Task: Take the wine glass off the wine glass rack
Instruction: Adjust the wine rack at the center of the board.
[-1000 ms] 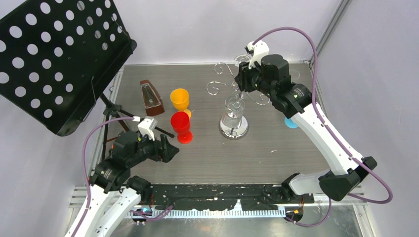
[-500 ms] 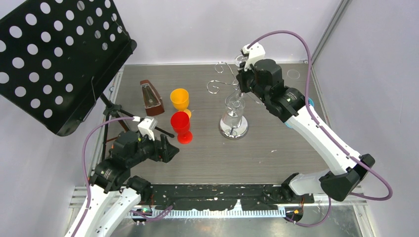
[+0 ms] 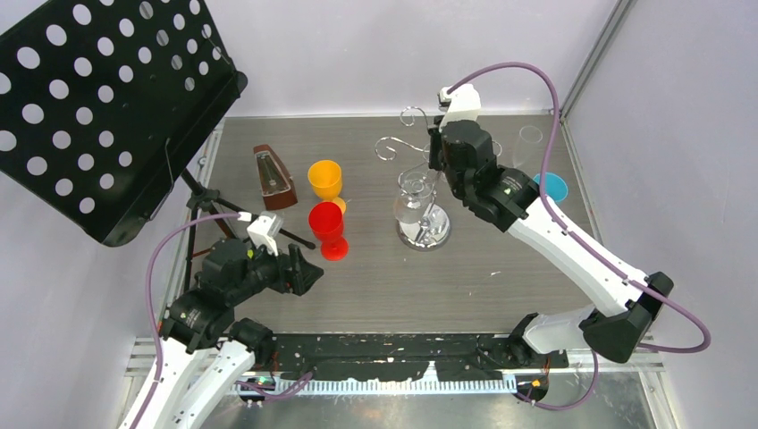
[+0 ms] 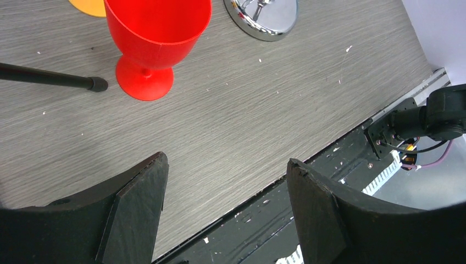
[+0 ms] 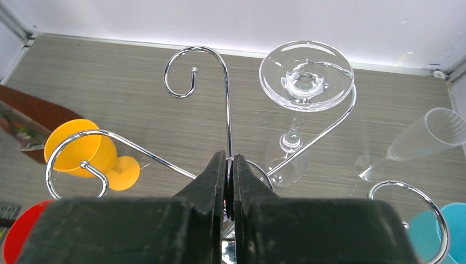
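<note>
Turning almost in place, the right arm now sits above the middle of the wine glass rack (image 3: 394, 147), and its right gripper (image 5: 228, 159) has gone from part-open to clenched, its fingers pinched on the thin chrome wire that rises at the rack's centre. The wine glass (image 5: 306, 75) hangs upside down, its round foot resting in one curled scroll arm just right of that wire and its bowl below, near the mirrored base. A clear flute (image 5: 434, 135) stands upright to the right, with a blue cup (image 3: 554, 186) now uncovered near it. The left gripper (image 4: 228, 181) has not moved; it hangs released and wide open above bare tabletop, a red goblet (image 4: 156, 41) ahead of it and an orange goblet (image 3: 325, 179) beyond that.
</note>
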`<state>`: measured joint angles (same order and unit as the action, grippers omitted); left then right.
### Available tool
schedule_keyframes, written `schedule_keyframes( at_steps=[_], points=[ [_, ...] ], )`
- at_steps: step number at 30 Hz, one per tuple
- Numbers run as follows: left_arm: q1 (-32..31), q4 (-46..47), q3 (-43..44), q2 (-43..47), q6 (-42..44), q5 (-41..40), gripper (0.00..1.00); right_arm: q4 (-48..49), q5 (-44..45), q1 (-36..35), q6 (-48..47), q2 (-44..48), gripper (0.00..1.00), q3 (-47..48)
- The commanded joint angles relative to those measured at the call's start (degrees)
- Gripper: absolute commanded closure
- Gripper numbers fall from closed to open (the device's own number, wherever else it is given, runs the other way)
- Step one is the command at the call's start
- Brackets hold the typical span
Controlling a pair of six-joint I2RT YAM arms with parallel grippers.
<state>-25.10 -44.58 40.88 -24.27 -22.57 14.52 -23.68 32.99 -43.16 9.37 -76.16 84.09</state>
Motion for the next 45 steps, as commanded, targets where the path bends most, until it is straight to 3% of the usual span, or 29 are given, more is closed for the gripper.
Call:
schedule_keyframes(
  at_steps=[1, 15, 26, 39, 45],
  points=[
    [0.2, 2.1, -0.2, 0.7, -0.4, 0.4, 0.22, 3.9, 11.1, -3.0, 7.7, -1.0, 0.94, 0.4],
    [-0.1, 1.9, -0.2, 1.8, -0.4, 0.3, 0.22, -5.9, 24.2, -5.3, 19.2, -12.8, 0.94, 16.0],
    [-1.6, 1.4, 0.1, 2.0, -0.3, -0.8, 0.22, -10.6, 32.7, -6.6, 29.1, -17.8, 0.94, 19.4],
    [-3.0, 1.1, 0.0, 1.8, -0.4, -1.6, 0.23, -12.6, 38.7, -8.5, 28.5, -24.3, 0.94, 25.6],
    [-3.1, 1.2, 0.0, 1.6, -0.4, -1.6, 0.22, -11.9, 39.2, -8.9, 27.9, -24.3, 0.86, 24.9]
  ],
)
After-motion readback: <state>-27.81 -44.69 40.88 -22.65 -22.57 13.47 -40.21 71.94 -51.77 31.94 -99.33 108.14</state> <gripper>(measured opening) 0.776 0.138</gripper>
